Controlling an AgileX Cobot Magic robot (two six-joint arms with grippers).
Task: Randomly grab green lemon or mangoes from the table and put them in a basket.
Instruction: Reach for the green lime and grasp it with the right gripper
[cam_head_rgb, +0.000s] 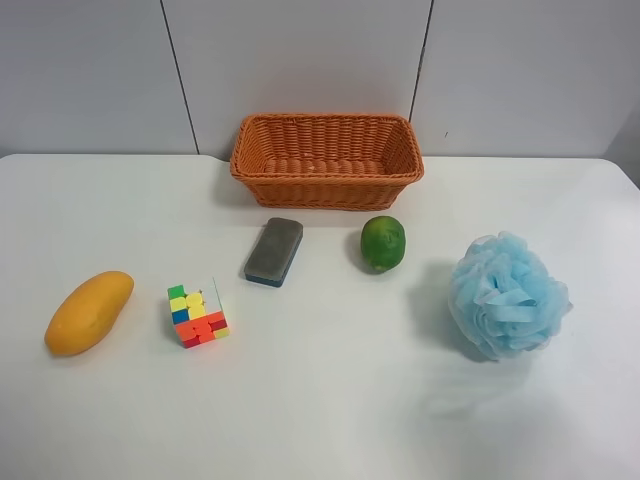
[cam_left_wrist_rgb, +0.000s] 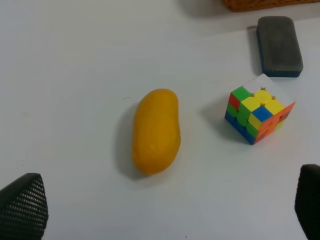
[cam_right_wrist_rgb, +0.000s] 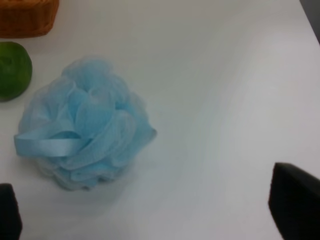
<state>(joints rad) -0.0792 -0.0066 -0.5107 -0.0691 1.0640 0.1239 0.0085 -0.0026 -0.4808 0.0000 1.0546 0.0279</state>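
The yellow-orange mango (cam_head_rgb: 89, 312) lies on the white table (cam_head_rgb: 330, 400) at the exterior high view's left. The green lemon (cam_head_rgb: 383, 242) sits in front of the orange-brown wicker basket (cam_head_rgb: 326, 158), which looks empty. No arm shows in the exterior high view. In the left wrist view the mango (cam_left_wrist_rgb: 155, 130) lies between and ahead of my left gripper's (cam_left_wrist_rgb: 165, 210) wide-apart fingers. My right gripper (cam_right_wrist_rgb: 150, 210) is open and empty; the lemon (cam_right_wrist_rgb: 12, 70) and a basket corner (cam_right_wrist_rgb: 27, 17) show at that view's edge.
A pale blue bath pouf (cam_head_rgb: 508, 295) sits at the exterior high view's right, just ahead of the right gripper (cam_right_wrist_rgb: 82, 132). A multicoloured cube (cam_head_rgb: 197, 313) lies beside the mango, and a grey eraser block (cam_head_rgb: 274, 250) lies in front of the basket.
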